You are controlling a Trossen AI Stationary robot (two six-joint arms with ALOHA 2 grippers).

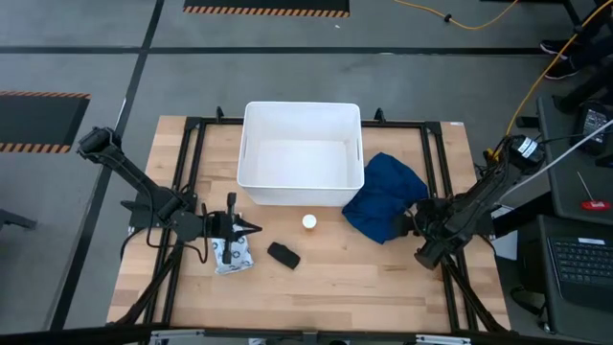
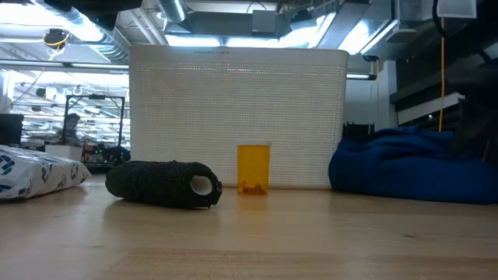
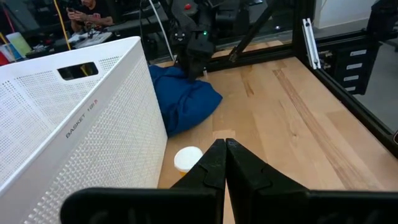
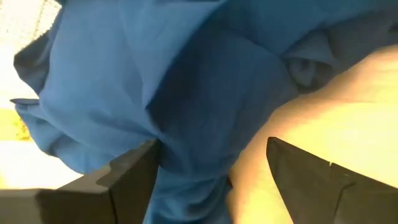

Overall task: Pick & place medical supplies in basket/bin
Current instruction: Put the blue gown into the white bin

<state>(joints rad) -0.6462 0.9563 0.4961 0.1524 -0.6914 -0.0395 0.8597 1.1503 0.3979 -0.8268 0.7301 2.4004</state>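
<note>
The white tub [image 1: 302, 153] stands at the table's far middle. The dark-blue cloth [image 1: 383, 196] lies crumpled against its right side. The orange bottle with a white cap [image 1: 309, 222] stands upright just in front of the tub, also seen as the bottle [image 2: 253, 167]. The black oblong [image 1: 283, 255] lies on its side nearer me. The white dotted packet [image 1: 230, 255] lies flat to its left. My left gripper [image 1: 251, 228] is shut, above the packet's far end, pointing at the bottle [image 3: 188, 158]. My right gripper [image 4: 211, 180] is open at the cloth's near right edge [image 1: 407, 222]. My right gripper slants down from the table's right side, with a fold of the cloth's edge [image 4: 193, 155] lying between its open fingers [image 4: 134, 171]. Whether a finger touches the cloth, I cannot tell. The cloth rests on the table.
A black metal frame [image 1: 192, 172] runs along the table's left, right and far sides. Bare wood [image 1: 345, 287] stretches across the near part of the table. The tub has slot handles in its end walls [image 3: 78, 70]. A person sits in the room beyond.
</note>
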